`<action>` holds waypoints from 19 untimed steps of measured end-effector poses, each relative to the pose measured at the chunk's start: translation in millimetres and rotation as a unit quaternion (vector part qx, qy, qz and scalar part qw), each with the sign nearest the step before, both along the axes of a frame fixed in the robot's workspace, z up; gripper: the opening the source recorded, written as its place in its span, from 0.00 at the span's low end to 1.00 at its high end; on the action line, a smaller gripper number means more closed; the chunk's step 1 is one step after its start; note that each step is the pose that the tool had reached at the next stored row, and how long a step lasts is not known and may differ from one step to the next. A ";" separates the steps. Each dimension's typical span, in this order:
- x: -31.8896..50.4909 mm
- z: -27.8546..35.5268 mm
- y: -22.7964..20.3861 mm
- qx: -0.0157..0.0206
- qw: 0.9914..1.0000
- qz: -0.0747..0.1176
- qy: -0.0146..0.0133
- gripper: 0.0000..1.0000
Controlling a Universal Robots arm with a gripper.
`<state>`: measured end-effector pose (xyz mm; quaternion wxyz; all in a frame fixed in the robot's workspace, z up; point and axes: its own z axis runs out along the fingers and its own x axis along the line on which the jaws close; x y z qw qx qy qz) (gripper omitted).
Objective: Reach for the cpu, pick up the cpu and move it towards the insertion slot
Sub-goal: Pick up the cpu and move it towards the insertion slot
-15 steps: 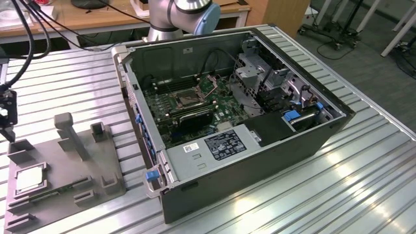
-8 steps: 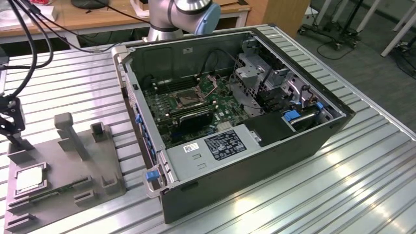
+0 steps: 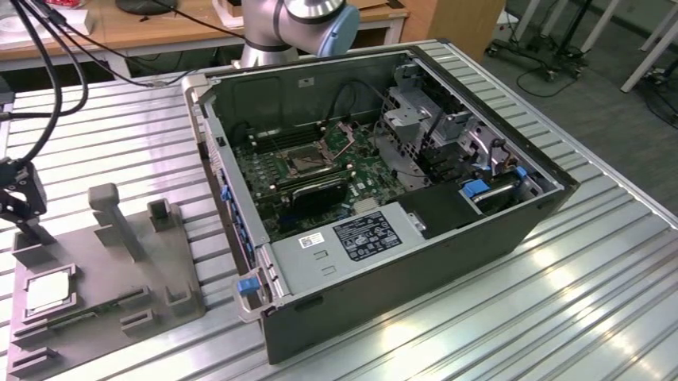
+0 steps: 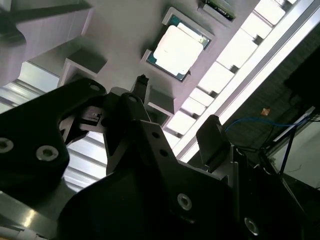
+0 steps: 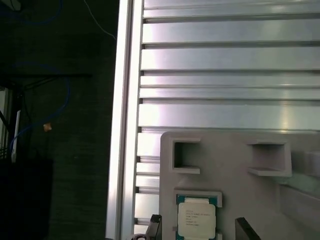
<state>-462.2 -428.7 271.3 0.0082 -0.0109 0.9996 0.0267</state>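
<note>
Black jaws spread, empty, near cpu (image 4: 177,50)

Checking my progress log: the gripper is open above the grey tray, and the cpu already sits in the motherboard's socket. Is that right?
Not quite. The cpu lies in the square recess of the grey tray, not in the socket, as the second wrist view shows. The gripper is indeed open above the tray.

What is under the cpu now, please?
The cpu lies in a square recess of the grey tray, which stands on the ribbed metal table. The recess floor under the chip is covered, so it cannot be seen.
</note>
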 end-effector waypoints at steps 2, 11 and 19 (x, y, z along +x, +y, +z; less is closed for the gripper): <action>0.1 -0.2 -0.2 0.004 1.000 0.000 0.000 0.67; 0.0 -0.2 -0.2 0.019 1.000 0.000 0.000 0.67; 0.0 -0.2 -0.2 0.033 0.999 0.000 0.000 0.67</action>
